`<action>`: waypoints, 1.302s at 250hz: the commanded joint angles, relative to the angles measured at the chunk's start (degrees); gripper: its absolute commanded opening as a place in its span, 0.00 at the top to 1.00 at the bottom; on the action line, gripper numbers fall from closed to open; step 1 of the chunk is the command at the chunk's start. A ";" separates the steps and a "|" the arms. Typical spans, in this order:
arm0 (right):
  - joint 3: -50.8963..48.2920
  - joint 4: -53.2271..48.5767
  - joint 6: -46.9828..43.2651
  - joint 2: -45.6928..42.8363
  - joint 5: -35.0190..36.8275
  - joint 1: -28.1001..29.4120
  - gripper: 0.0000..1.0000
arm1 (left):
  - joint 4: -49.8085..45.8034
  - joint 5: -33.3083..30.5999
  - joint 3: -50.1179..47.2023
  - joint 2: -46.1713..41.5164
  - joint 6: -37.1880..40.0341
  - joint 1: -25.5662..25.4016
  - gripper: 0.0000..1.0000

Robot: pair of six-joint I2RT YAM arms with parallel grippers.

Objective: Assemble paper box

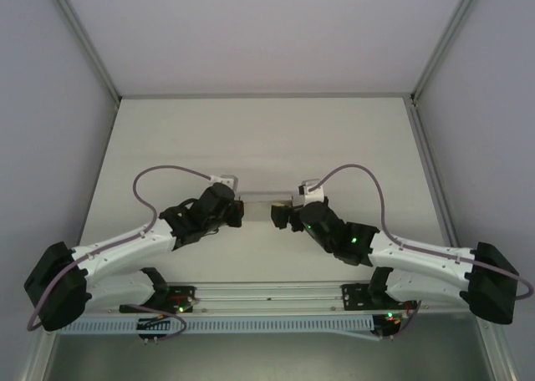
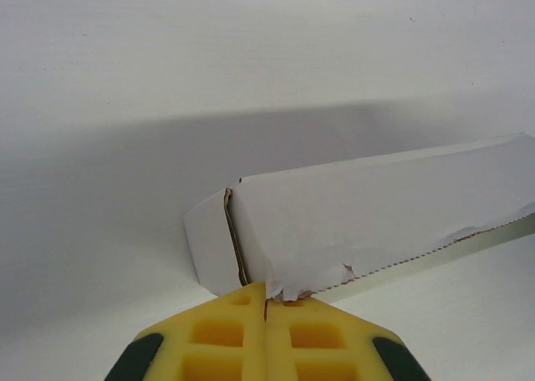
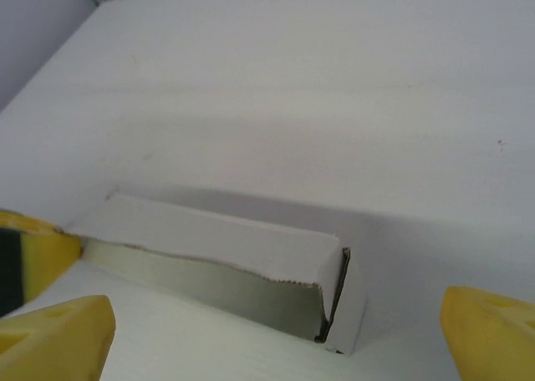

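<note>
Between the two arms at mid-table, the paper box is stretched lengthwise, left to right. Near its left end an edge is pinched by the left gripper, jaws together. Its right end is faced by the right gripper, jaws held wide apart.

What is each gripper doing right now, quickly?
Left gripper: closed on the paper box edge.
Right gripper: open, holding nothing.

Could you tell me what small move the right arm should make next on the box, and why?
Probably ease the right gripper forward and press the end flap shut: that flap stands ajar just ahead of its open jaws, while the left gripper, jaws shut, pinches the paper box by its long edge.
</note>
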 commanded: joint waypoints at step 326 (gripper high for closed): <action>-8.44 1.44 18.34 14.13 -16.03 -12.99 0.55 | -2.96 22.34 3.99 0.24 0.98 15.23 0.24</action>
